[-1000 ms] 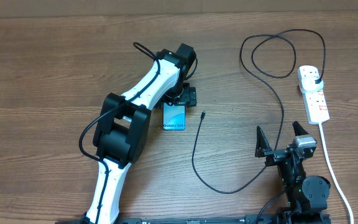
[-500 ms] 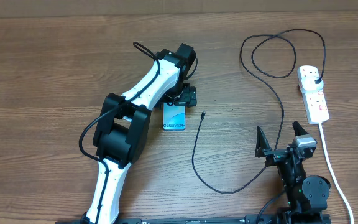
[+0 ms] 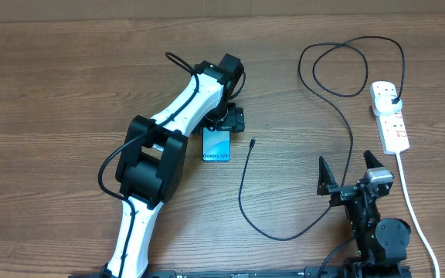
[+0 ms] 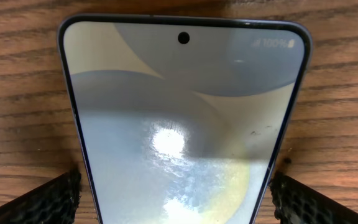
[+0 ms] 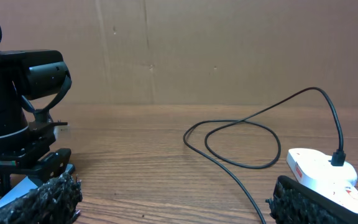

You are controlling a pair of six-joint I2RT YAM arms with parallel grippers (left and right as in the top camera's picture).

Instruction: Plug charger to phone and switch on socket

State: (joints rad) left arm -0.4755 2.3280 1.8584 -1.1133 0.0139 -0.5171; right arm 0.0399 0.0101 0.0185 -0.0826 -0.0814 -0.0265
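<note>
Just one phone (image 3: 216, 144), one charger (image 3: 240, 193), one socket (image 3: 389, 117)

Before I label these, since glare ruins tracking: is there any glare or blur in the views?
Left wrist: bright glare patch on the phone screen, edges sharp. Overhead: even light, sharp, no glare. Right wrist: evenly lit, the power strip in focus.
</note>
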